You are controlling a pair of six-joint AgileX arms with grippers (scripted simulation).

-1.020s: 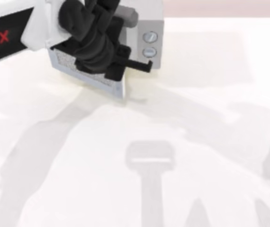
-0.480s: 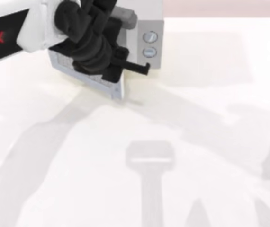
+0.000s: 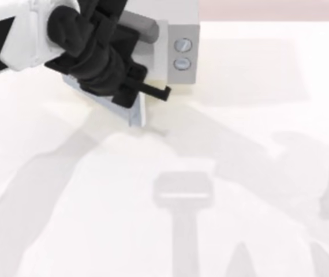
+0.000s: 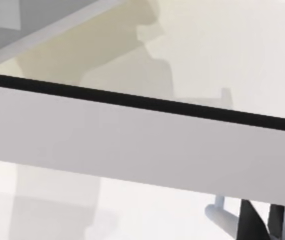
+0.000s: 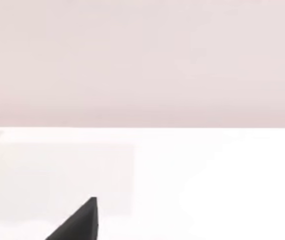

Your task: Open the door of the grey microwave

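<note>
The grey microwave [image 3: 179, 29] stands at the back of the table, its two knobs [image 3: 182, 45] facing forward. Its door [image 3: 135, 112] is swung out from the front, with its free edge pointing toward the table's front. My left gripper [image 3: 147, 86] sits over the door and hides most of it. In the left wrist view the door [image 4: 142, 145] crosses as a wide grey band with a black edge. Below it, the dark fingers [image 4: 252, 225] are shut round the pale handle bar [image 4: 225, 220]. My right gripper [image 5: 82, 222] shows only as a dark tip in its wrist view.
Bare white table [image 3: 257, 144] fills the front and right, crossed only by arm shadows. The right arm is outside the top view. A pinkish back wall [image 5: 142, 60] lies beyond the table edge.
The left arm has drawn back to the left, and the door has swung wider, its free edge shifting left and away from the knob panel. The right arm has not moved.
</note>
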